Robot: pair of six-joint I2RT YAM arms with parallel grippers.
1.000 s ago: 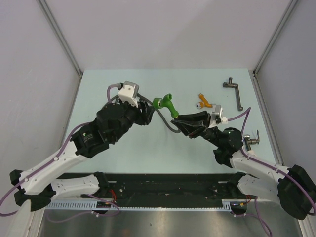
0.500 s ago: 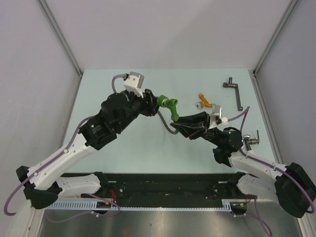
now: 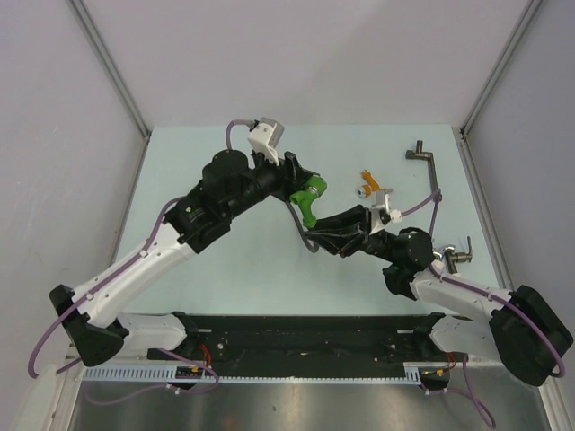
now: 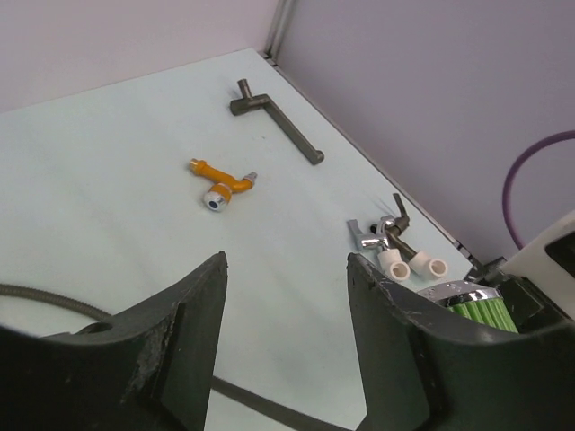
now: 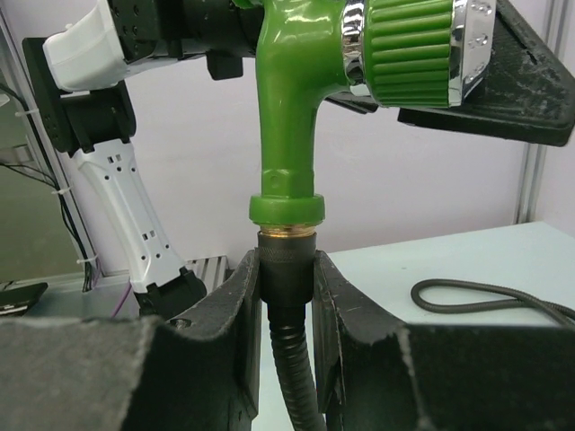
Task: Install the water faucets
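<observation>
The green faucet point(image 5: 286, 108) stands upright on the black hose's connector point(image 5: 287, 269), its green nut seated on the brass thread. My right gripper point(image 5: 286, 260) is shut on that connector, just below the nut. In the top view the green faucet point(image 3: 308, 195) sits between both grippers, the right gripper point(image 3: 316, 235) below it. My left gripper point(image 4: 286, 260) is open with nothing between its fingers; the faucet's ribbed cap point(image 4: 481, 310) lies against the outer side of its right finger. The left gripper point(image 3: 299, 178) is right beside the faucet. The orange faucet point(image 4: 220, 184) lies loose on the table point(image 3: 371, 186).
A grey T-shaped metal bar point(image 3: 429, 166) lies at the back right, also in the left wrist view point(image 4: 278, 117). A chrome fitting with two white elbows point(image 4: 400, 256) lies by the right wall point(image 3: 454, 256). The hose loops over the table point(image 5: 485, 296).
My left arm has swung right and away from me, turning at the green faucet. The faucet has turned on the hose end. My right gripper shifted slightly left.
</observation>
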